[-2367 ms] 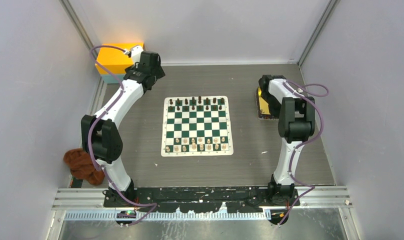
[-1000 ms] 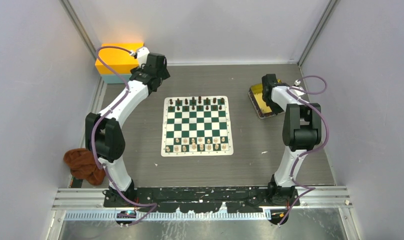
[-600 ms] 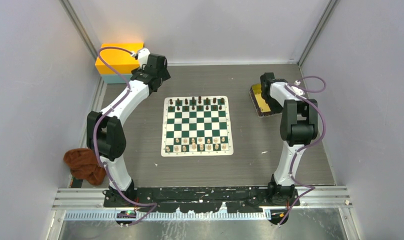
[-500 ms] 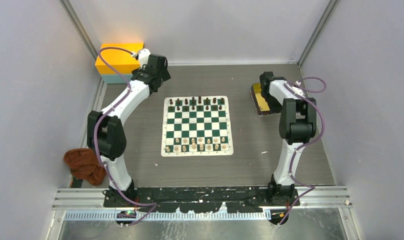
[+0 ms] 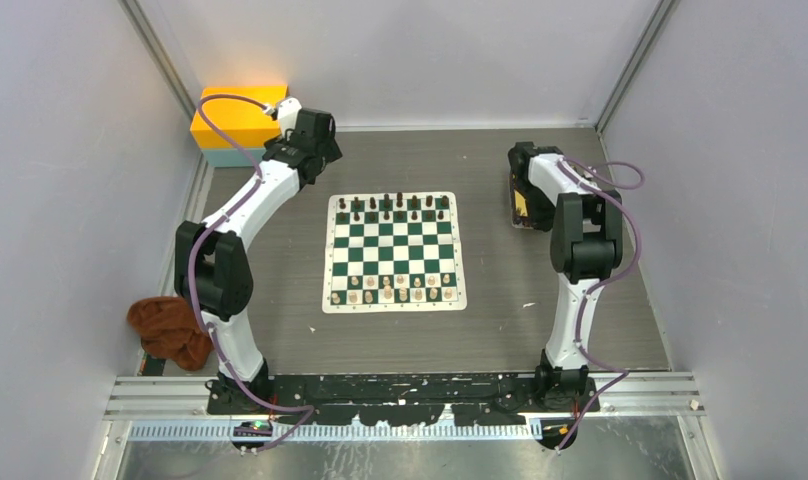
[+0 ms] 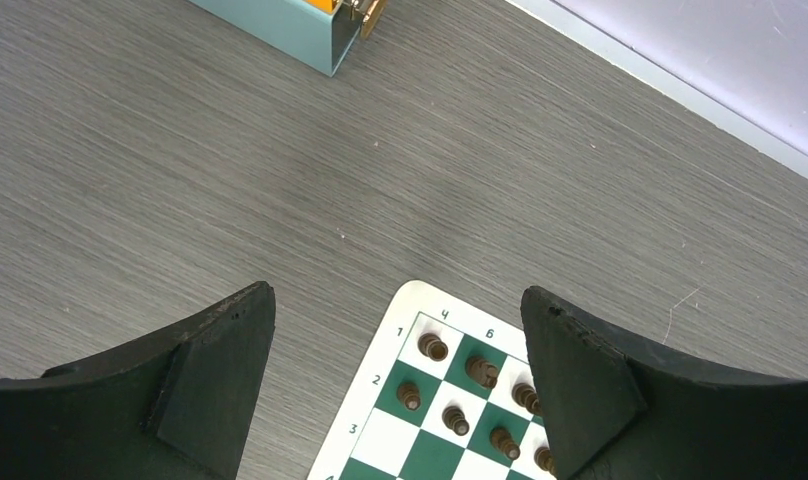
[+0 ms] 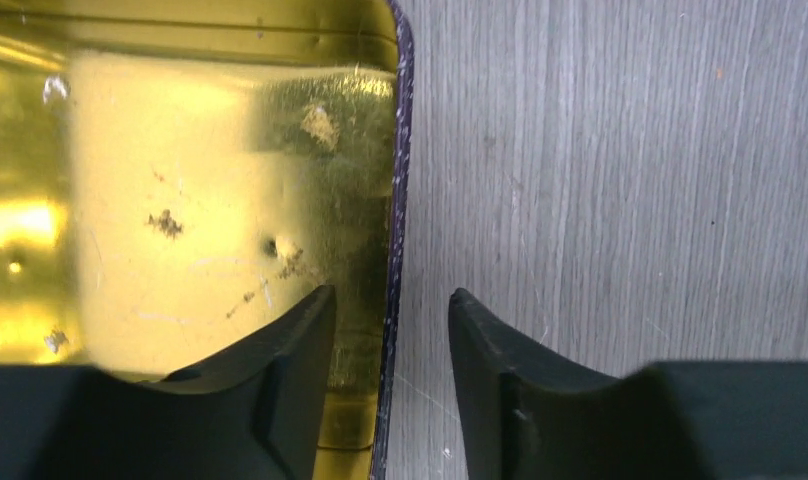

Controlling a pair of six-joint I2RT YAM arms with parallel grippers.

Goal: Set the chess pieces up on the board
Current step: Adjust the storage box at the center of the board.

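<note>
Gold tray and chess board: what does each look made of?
Gold tray: probably thin sheet metal with a glossy gold finish; it throws mirror-like glare, shows scuffs, and has a rolled dark rim. Board: looks like a thin printed mat, perhaps vinyl, matte; it lies flat with rounded corners and no visible thickness.

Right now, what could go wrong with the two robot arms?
1. The right gripper straddles the rim of the gold tray, jaws apart. If it shuts or lifts here, it might pinch the rim and drag or tip the tray.
2. The left gripper hangs open above a corner of the board, near the dark chess pieces. Coming down carelessly, it could knock them over.
</note>
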